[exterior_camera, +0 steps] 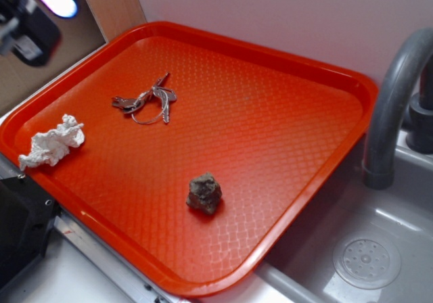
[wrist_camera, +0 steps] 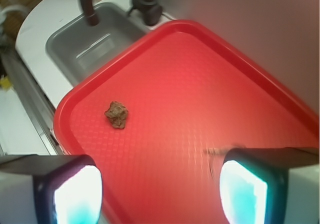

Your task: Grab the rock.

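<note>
No text, label, brand, number or sign can be read in either view. The tray (exterior_camera: pixel 284 80) bears only an embossed lattice, with no lettering on its rim. The keys (exterior_camera: pixel 145 100) near its far left corner are too small to show any stamping.

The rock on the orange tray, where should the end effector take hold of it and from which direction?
Come straight down from above and close across the middle of the rock. It is a small jagged lump lying flat on the tray with bare surface all round, well away from the keys and paper wad. The end effector looks open, wide enough to straddle it.
</note>
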`<state>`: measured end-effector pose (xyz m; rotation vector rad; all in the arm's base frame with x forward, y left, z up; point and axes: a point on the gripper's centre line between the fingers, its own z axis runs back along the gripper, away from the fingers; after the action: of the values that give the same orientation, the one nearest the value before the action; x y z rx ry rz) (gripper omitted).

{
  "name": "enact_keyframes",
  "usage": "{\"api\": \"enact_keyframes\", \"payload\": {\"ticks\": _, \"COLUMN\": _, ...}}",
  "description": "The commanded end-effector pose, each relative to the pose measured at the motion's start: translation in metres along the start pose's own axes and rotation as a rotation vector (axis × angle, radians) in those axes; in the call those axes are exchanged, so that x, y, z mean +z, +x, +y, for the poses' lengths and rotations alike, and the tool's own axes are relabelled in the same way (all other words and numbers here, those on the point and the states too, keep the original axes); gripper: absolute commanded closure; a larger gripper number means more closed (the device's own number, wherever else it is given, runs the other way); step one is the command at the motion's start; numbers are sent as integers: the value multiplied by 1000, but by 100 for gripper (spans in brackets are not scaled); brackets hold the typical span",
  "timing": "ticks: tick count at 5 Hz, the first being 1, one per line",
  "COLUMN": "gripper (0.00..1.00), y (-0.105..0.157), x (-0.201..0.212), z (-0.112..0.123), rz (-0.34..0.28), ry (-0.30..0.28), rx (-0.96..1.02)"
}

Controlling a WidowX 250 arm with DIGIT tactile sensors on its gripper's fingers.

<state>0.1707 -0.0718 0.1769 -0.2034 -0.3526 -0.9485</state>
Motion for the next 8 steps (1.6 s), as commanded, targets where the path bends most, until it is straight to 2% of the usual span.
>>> {"api": "enact_keyframes", "payload": {"ticks": 1, "gripper": 0, "y": 39, "x": -65, "z": -40, "rz": -33, "ry": -203, "rx": -468}}
{"api": "enact_keyframes", "payload": {"ticks": 2, "gripper": 0, "y": 35, "x": -94, "z": -56, "rz": 28, "ry": -325, "rx": -687}}
{"api": "enact_keyframes", "payload": {"ticks": 3, "gripper": 0, "y": 23, "x": -112, "z": -58, "rz": 108, "ry": -439, "rx": -908}}
{"api": "enact_keyframes", "payload": {"ticks": 4, "gripper": 0, "y": 20, "x": -133, "z": -60, "rz": 184, "ry": -468, "rx": -958}}
{"api": "enact_keyframes", "payload": {"ticks": 5, "gripper": 0, "y": 19, "x": -145, "z": -56, "rz": 198, "ry": -454, "rx": -921}}
{"api": "enact_keyframes", "payload": {"ticks": 7, "gripper": 0, "y": 17, "x": -162, "z": -65, "rz": 236, "ry": -464, "rx": -908}}
{"api": "enact_keyframes", "payload": {"ticks": 8, "gripper": 100, "y": 15, "x": -165, "z": -69, "rz": 248, "ry": -462, "rx": -915}}
